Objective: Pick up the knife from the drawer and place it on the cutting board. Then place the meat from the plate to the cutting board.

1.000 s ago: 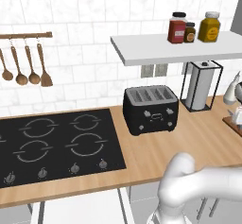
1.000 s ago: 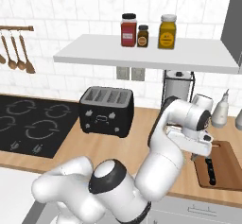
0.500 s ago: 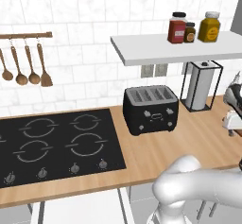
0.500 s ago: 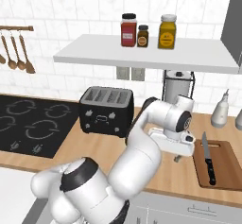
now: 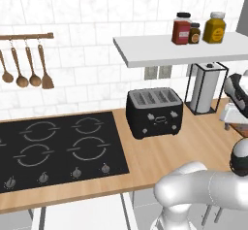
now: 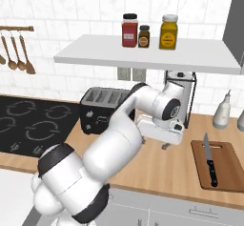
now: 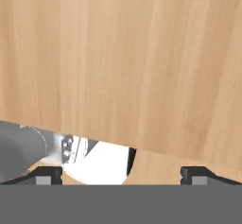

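Two dark tips of my claw [image 7: 121, 172] stand wide apart with nothing between them, looking down on bare wooden table [image 7: 142, 67]. From the right base view my claw [image 6: 167, 146] hangs just above the table, between the toaster [image 6: 102, 108] and the cutting board [image 6: 224, 175]. On that board, near the table's front edge, the knife [image 6: 210, 161] lies flat, black handle toward the front.

No lettering, label, brand or number can be read anywhere.
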Controlling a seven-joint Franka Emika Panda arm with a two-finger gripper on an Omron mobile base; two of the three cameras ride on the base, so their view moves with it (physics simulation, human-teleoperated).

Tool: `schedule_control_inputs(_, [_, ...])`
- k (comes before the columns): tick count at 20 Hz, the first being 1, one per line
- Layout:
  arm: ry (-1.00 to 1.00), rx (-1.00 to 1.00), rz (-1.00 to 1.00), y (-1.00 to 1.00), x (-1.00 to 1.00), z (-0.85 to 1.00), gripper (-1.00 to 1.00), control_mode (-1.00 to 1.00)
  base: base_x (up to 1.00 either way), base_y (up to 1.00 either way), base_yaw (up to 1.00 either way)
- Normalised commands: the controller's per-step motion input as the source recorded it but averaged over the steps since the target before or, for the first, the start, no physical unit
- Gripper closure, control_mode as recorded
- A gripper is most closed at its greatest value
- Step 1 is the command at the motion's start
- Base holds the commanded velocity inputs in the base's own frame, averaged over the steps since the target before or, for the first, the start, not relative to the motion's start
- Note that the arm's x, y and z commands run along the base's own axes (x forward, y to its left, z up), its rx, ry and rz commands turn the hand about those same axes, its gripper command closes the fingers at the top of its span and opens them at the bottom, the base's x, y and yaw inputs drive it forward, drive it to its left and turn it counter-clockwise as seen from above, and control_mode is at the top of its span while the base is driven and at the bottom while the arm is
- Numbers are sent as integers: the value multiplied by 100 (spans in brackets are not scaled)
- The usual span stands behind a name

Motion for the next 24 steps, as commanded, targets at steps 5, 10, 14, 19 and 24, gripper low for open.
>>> schedule_control_inputs(5, [-10, 4, 1, 61, -14, 65, -100, -100, 0, 0, 0])
schedule_control_inputs(10, [-20, 0, 0, 83, -45, 19, -100, -100, 0, 0, 0])
schedule_control_inputs(14, [-21, 0, 0, 100, -19, 23, -100, -100, 0, 0, 0])
schedule_control_inputs(19, [-14, 0, 0, 95, -12, 25, -100, -100, 0, 0, 0])
schedule_control_inputs(24, [0, -3, 0, 61, -13, 45, -100, -100, 0, 0, 0])
